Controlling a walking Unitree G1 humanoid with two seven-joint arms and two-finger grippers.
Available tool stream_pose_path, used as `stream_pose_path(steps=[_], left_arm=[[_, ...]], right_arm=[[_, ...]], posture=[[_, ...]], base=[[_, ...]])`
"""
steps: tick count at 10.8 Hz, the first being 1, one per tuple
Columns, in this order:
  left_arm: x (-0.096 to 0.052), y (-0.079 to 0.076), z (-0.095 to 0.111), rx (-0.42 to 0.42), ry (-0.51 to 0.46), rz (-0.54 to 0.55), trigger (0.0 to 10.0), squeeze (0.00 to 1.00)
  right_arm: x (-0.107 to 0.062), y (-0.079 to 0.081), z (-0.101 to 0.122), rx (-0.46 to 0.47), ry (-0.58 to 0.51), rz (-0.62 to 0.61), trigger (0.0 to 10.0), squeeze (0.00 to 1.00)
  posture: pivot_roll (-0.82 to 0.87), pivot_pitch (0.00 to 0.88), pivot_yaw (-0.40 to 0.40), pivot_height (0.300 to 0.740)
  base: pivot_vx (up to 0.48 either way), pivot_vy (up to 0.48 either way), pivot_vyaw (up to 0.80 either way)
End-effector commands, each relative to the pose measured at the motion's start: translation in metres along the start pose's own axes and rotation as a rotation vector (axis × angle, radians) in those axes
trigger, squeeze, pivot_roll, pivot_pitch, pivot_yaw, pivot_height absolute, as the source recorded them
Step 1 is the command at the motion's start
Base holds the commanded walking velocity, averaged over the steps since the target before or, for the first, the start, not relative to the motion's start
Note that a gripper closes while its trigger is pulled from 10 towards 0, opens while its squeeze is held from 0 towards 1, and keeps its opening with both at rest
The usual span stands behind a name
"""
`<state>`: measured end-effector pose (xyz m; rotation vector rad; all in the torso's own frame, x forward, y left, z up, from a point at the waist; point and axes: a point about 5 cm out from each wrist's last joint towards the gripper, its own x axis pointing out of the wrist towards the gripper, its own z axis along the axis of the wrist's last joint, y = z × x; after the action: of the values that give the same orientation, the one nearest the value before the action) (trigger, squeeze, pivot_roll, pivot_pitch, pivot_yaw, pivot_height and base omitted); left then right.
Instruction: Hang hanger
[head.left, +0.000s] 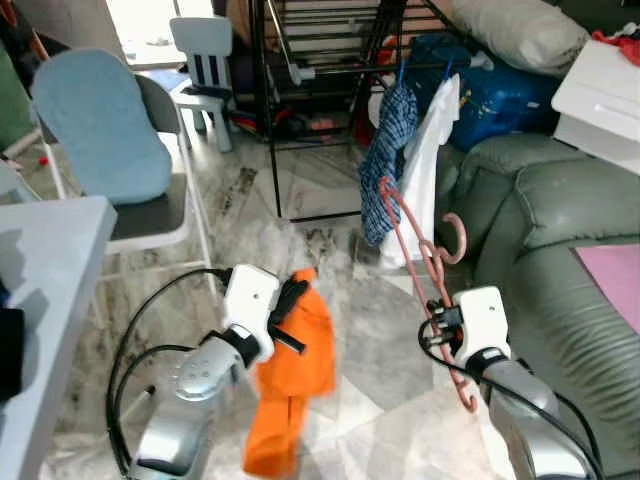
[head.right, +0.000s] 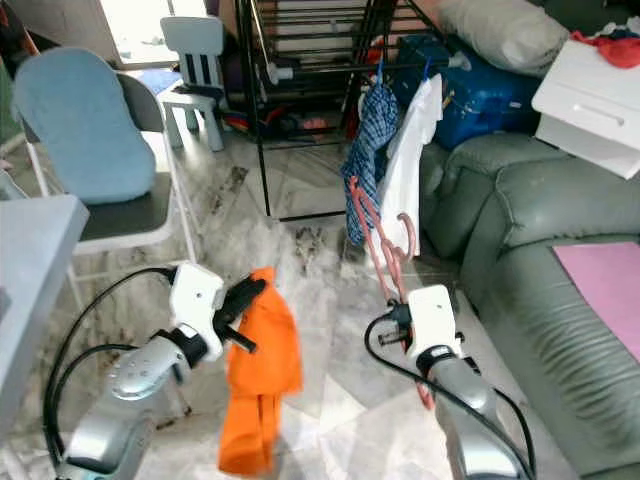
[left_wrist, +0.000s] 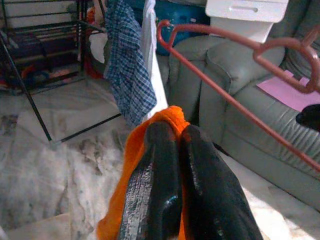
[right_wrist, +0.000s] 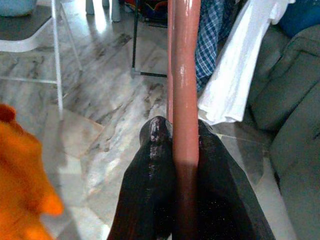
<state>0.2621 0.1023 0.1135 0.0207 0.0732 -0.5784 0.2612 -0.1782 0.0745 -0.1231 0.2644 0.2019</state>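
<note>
You are holding two things at once, both close in front of you. Your right gripper (head.left: 443, 322) is clamped on the salmon-pink plastic hanger (head.left: 420, 262), its fingers (right_wrist: 159, 165) pressed shut on either side of one bar, as the right wrist view is showing. The hanger's long axis is running up and away from that gripper, tilting toward your left, with its hook (head.left: 456, 238) curling at the upper side, near the grey-green leather sofa (head.left: 560, 260). Beside it, your left gripper (head.left: 290, 300) is pinching the bright orange cloth garment (head.left: 290, 380), fingers (left_wrist: 165, 180) closed on a fold, and the rest is dangling above the pale marbled tile floor (head.left: 330, 200).

Further ahead, the black metal drying rack (head.left: 290, 110) is standing on the floor, and a blue checked shirt (head.left: 388, 160) and a white cloth (head.left: 425, 170) are already hanging from its horizontal bar (head.left: 340, 70). That bar is lying straight ahead of the right gripper and above it (the two arms are about equally near), so I judge you will be lifting and reaching forward, hook leading. The orange garment is not on the hanger yet, so threading it may need to come first.

A padded blue folding chair (head.left: 100, 130) and, farthest off, a small white child's chair (head.left: 205, 60) are sitting to your left.
</note>
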Motion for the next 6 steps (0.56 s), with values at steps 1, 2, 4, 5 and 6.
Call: stream_pose_path(steps=[1, 2, 4, 5, 6], left_arm=[[0.0014, -0.0028, 0.0098, 0.002, -0.031, -0.017, 10.0, 0.00], [0.0015, -0.0020, 0.0094, -0.011, -0.018, -0.008, 10.0, 0.00], [-0.0003, -0.0020, 0.0073, -0.016, 0.001, 0.002, 10.0, 0.00], [-0.0012, -0.0051, 0.0062, -0.020, 0.006, -0.004, 10.0, 0.00], [-0.0015, -0.0062, 0.0063, -0.019, 0.006, -0.006, 10.0, 0.00]], right_arm=[[-0.0020, 0.0018, 0.0040, -0.007, -0.010, 0.005, 10.0, 0.00], [-0.0022, 0.0043, 0.0027, -0.006, -0.004, 0.011, 10.0, 0.00], [-0.0012, 0.0042, 0.0040, -0.006, -0.002, 0.012, 10.0, 0.00], [-0.0012, 0.0040, 0.0038, -0.008, 0.001, 0.013, 10.0, 0.00], [-0.0015, 0.0042, 0.0034, -0.008, 0.003, 0.013, 10.0, 0.00]], posture=[[-0.14, 0.003, -0.010, 0.740], [-0.14, 0.006, -0.011, 0.740], [-0.14, 0.011, -0.013, 0.740], [-0.13, 0.020, -0.014, 0.740], [-0.13, 0.020, -0.014, 0.740]], base=[[0.000, 0.000, -0.80], [0.000, 0.000, 0.00], [-0.139, 0.000, 0.00], [-0.281, 0.000, 0.00], [-0.281, 0.000, 0.00]])
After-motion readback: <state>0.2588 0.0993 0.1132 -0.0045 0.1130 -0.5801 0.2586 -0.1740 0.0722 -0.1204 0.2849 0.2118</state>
